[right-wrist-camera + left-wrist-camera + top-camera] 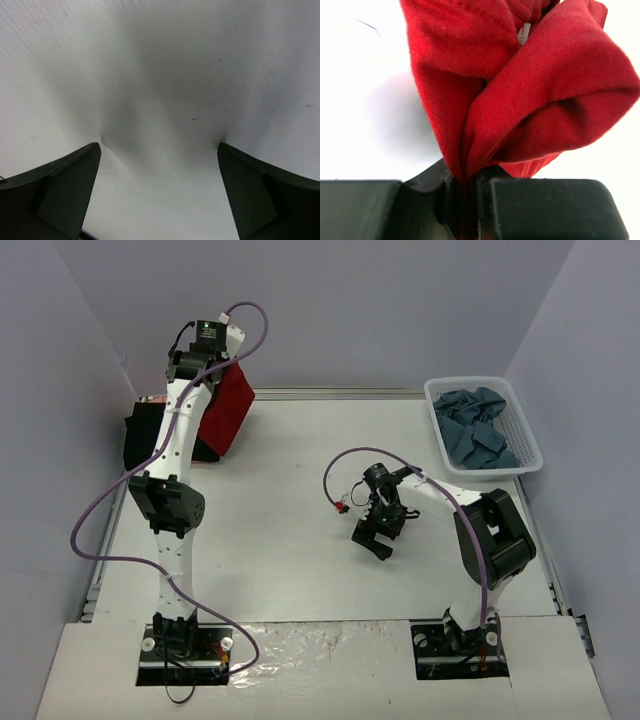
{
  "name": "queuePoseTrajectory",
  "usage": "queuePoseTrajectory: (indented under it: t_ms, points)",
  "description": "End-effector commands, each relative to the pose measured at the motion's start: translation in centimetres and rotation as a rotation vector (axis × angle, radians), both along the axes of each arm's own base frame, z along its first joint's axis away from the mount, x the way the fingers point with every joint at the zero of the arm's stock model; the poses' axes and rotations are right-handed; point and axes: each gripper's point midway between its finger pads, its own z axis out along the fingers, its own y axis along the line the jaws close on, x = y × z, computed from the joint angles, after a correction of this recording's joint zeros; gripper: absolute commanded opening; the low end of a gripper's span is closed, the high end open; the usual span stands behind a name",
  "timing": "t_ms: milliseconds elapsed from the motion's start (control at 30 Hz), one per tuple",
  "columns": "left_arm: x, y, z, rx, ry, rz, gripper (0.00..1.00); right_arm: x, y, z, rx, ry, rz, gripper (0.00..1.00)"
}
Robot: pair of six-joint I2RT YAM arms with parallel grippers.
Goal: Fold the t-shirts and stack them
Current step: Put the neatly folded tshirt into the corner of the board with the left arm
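- The dark red t-shirt [530,100] is pinched by the left fingers [470,200], which are almost closed on a bunched fold. It is hung above the far-left corner of the tabletop [300,460].
- Only a thin gather is caught, so the cloth could be lost in a quick swing.
- Because it is bunched, it may be laid down crumpled and the fold spoiled.
- A black t-shirt [145,435] lies below at the edge and could be dragged or covered.
- The right fingers [376,538] are spread wide and empty, low over the middle, where the shirt would likely be spread.
- Blue-grey t-shirts [475,430] are heaped in the white basket [465,382], well apart at far right.
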Motion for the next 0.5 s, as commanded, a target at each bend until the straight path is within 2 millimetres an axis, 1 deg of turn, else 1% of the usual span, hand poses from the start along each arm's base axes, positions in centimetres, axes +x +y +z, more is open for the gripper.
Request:
queuePoseTrajectory:
  t_ms: [0,100,133,300,467]
  points:
    - [-0.3,2.6,5.3,0.044,-0.146,0.052,0.02,-2.2,-1.2,-1.8,-0.057,0.098,-0.008,1.0]
    - [0.1,3.4,4.9,0.062,-0.145,0.066,0.02,-2.2,-1.3,-2.0,-0.067,0.105,-0.011,1.0]
    - [0.2,3.7,4.5,0.067,-0.136,0.072,0.02,-2.2,-1.3,-2.2,-0.069,0.107,-0.011,1.0]
    - [0.6,5.3,4.2,0.063,-0.144,0.1,0.02,-2.3,-1.6,-2.4,-0.081,0.113,-0.015,1.0]
    - [1.0,6.2,3.3,0.064,-0.135,0.11,0.02,-2.4,-1.7,-2.6,-0.088,0.123,-0.02,1.0]
